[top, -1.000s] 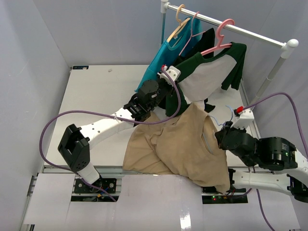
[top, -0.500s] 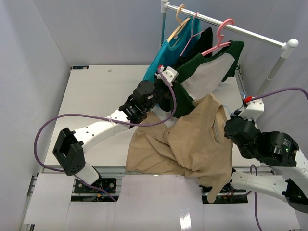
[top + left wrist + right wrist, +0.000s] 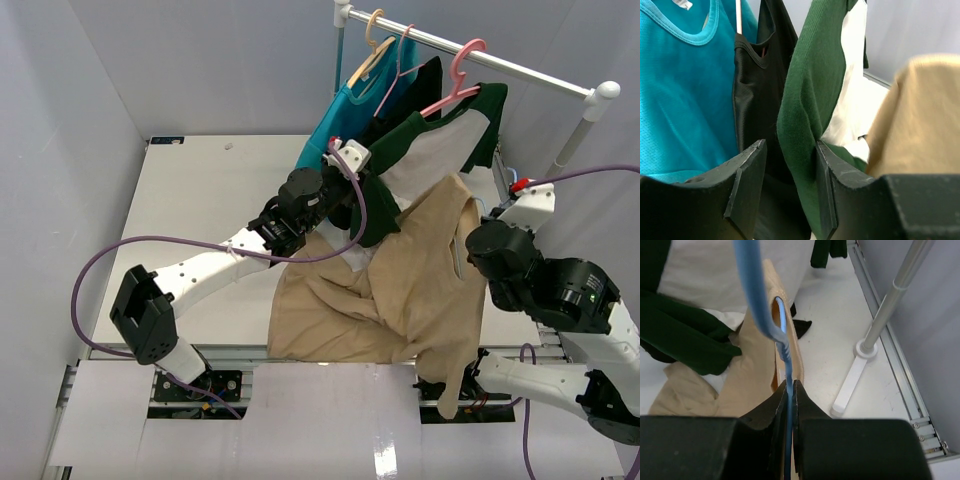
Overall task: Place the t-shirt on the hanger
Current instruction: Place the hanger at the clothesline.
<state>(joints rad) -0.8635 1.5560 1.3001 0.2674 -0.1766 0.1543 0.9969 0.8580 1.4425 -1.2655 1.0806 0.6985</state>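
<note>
The tan t-shirt (image 3: 420, 285) hangs by its collar from the light-blue hanger (image 3: 784, 342), its lower half bunched on the table. My right gripper (image 3: 790, 387) is shut on the hanger's wire just below the twisted neck; the collar (image 3: 790, 347) wraps the wire. From above, the right gripper (image 3: 478, 245) sits at the shirt's right edge. My left gripper (image 3: 790, 150) is open among the hung clothes. A dark green sleeve (image 3: 805, 115) passes between its fingers and rests against the right finger (image 3: 826, 185). The t-shirt (image 3: 920, 120) shows to its right.
A white clothes rail (image 3: 500, 60) spans the back right with pink hangers (image 3: 455, 70) and a wooden hanger (image 3: 368, 45). On it hang a teal shirt (image 3: 335, 120), a black garment (image 3: 752, 90) and a green-and-white shirt (image 3: 430, 150). The rail's foot (image 3: 852, 380) stands right of the t-shirt.
My right arm has lifted the hanger and t-shirt up and back toward the rail, pulling more cloth off the table. My left gripper has shifted slightly left and toward the front.
</note>
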